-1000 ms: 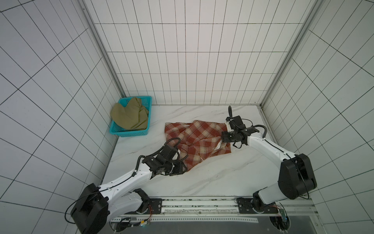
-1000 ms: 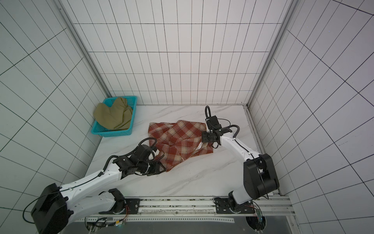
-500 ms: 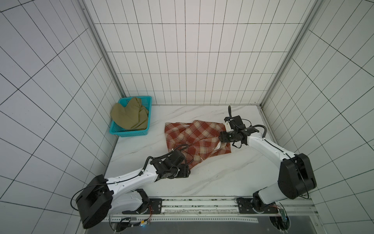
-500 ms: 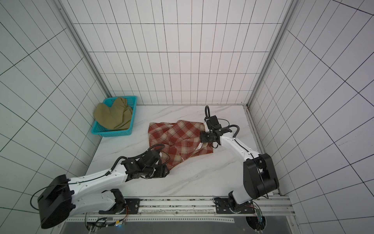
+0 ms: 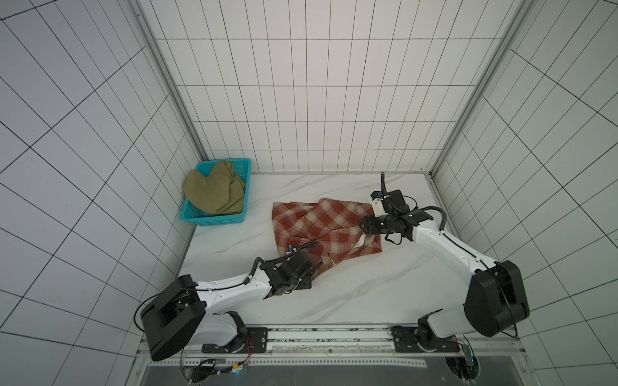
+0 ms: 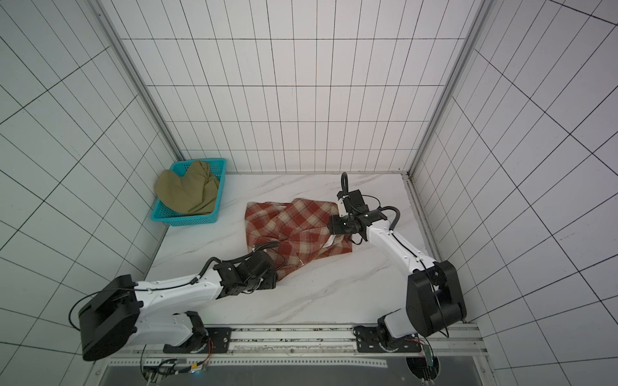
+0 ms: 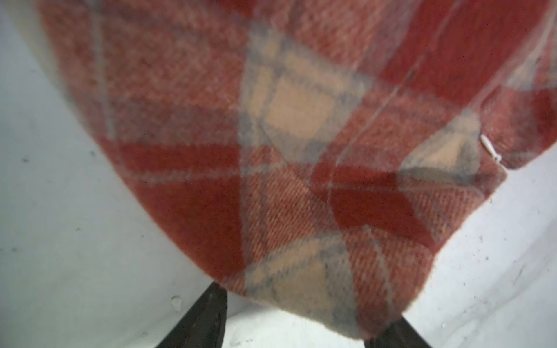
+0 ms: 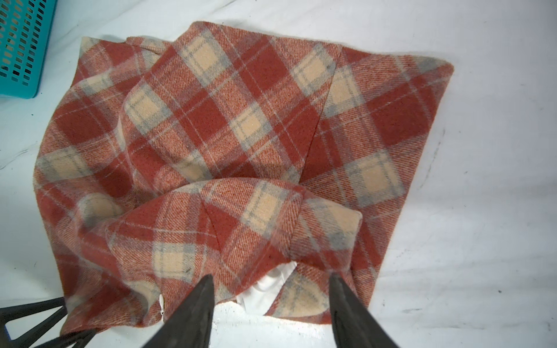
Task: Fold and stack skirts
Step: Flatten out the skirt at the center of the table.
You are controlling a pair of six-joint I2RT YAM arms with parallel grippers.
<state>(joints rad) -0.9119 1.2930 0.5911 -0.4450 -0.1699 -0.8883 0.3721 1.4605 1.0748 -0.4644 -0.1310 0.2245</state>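
Shows the plaid skirt (image 5: 321,227) lying crumpled in the middle of the tabletop (image 5: 368,287), red and cream squares up. From above, shows only a small white scrap (image 5: 361,240) at its right edge, too small to read. Close up in the right wrist view, shows white lining (image 8: 271,289) peeking from a fold, between the spread fingers of the right gripper (image 8: 269,277). In the left wrist view, shows a skirt corner lying between the wide-apart fingers of the left gripper (image 7: 304,304), not squeezed. Farther off, shows the olive skirt (image 5: 214,194) heaped in the teal basket (image 5: 217,220) at the far left corner, well apart.
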